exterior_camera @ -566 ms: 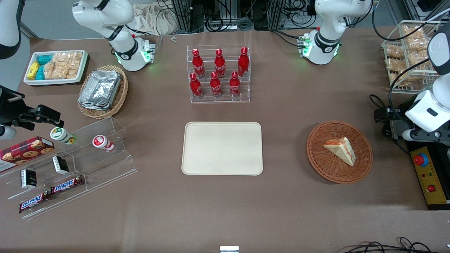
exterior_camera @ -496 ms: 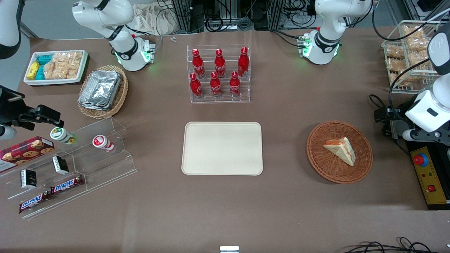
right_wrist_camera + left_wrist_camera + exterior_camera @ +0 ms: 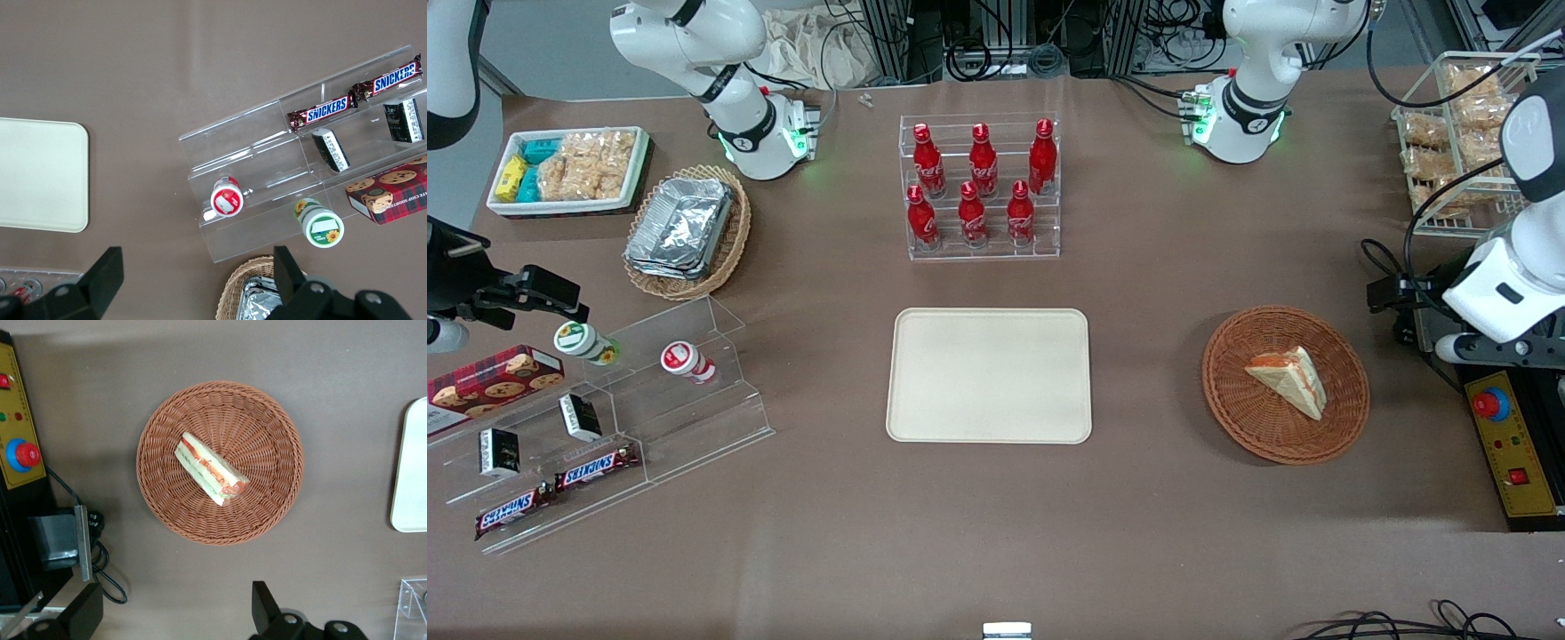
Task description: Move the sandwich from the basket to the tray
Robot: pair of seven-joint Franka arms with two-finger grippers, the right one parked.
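The sandwich (image 3: 1288, 380), a white wedge with orange and green layers, lies in the reddish-brown wicker basket (image 3: 1236, 409) toward the working arm's end of the table. The cream tray (image 3: 989, 375) sits at the table's middle with nothing on it. My left gripper (image 3: 1400, 307) hangs above the table beside the basket, near the table's end. In the left wrist view the gripper (image 3: 175, 617) is open and holds nothing, with the sandwich (image 3: 210, 469) and the basket (image 3: 267, 420) apart from its fingertips (image 3: 261, 603). A tray edge (image 3: 410, 473) shows too.
A yellow control box with a red button (image 3: 1507, 444) lies at the table's end beside the basket, with cables (image 3: 100, 573) by it. A rack of red bottles (image 3: 981, 187) stands farther from the camera than the tray. A wire basket of snacks (image 3: 1458, 133) and an acrylic snack stand (image 3: 605, 427) occupy the ends.
The working arm has barely moved. The sandwich, basket and tray have not moved.
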